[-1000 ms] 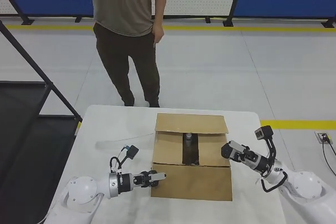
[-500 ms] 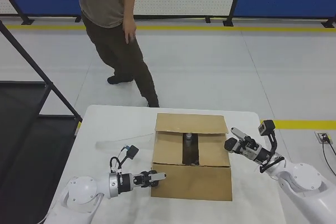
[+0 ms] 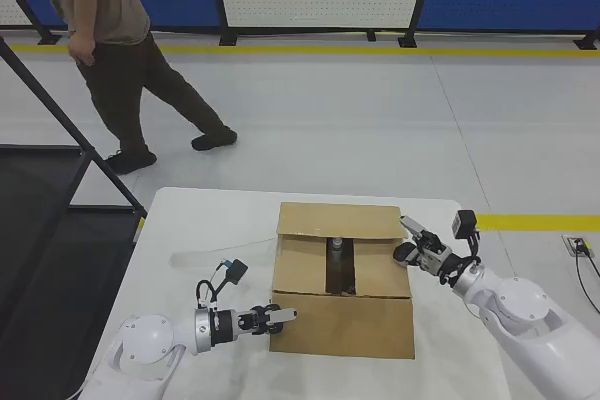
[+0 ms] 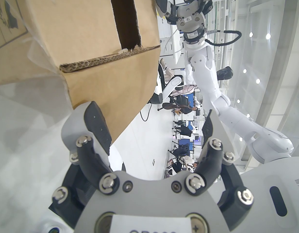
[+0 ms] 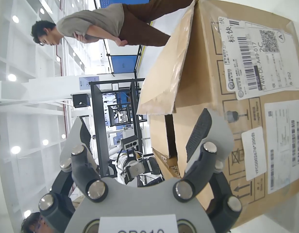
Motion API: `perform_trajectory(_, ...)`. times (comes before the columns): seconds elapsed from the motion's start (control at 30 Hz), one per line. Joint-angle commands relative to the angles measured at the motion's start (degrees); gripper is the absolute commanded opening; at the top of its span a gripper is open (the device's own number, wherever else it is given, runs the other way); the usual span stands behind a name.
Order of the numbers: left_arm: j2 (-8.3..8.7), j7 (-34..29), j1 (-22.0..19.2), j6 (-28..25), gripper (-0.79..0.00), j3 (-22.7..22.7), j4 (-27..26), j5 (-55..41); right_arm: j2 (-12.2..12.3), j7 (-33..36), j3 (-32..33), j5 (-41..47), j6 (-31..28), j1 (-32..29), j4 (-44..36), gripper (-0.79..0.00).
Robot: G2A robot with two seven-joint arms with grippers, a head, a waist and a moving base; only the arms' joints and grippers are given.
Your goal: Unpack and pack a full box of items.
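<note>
A brown cardboard box (image 3: 305,265) stands mid-table with its far flap (image 3: 340,220) half raised and its near flap (image 3: 345,325) folded out. A dark bottle (image 3: 335,248) with a grey cap shows in the gap between them. My left gripper (image 3: 283,317) sits low at the box's near-left corner and is open. In the left wrist view the near flap's corner (image 4: 120,93) lies against one finger (image 4: 97,122) of that gripper (image 4: 152,124). My right gripper (image 3: 404,240) is open beside the far-right corner. Its wrist view shows the gripper (image 5: 139,134) facing the labelled side (image 5: 236,98) and a raised flap (image 5: 169,73).
The white table (image 3: 205,235) has bare room to the left of the box and a narrow strip on the right. A black metal rack (image 3: 40,210) stands off the table's left edge.
My right gripper has swung from the box's right side up toward its far-right corner. The left arm has stayed put.
</note>
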Motion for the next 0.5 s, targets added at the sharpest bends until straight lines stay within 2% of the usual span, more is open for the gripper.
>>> perform_trajectory(0.0,0.00,0.00,0.00,0.00,0.000,0.00,0.00,0.00,-0.85,-0.98,-0.46,0.36,-0.15,0.91,0.61,0.000)
perform_trajectory(0.27,0.00,0.00,0.00,0.00,0.000,0.00,0.00,0.00,-4.39,-4.48,-1.78,3.54,0.75,5.69,3.42,0.000)
perform_trajectory(0.47,0.00,0.00,0.00,0.00,0.000,0.00,0.00,0.00,-7.18,-4.66,-2.79,6.39,1.49,10.12,6.88,0.000)
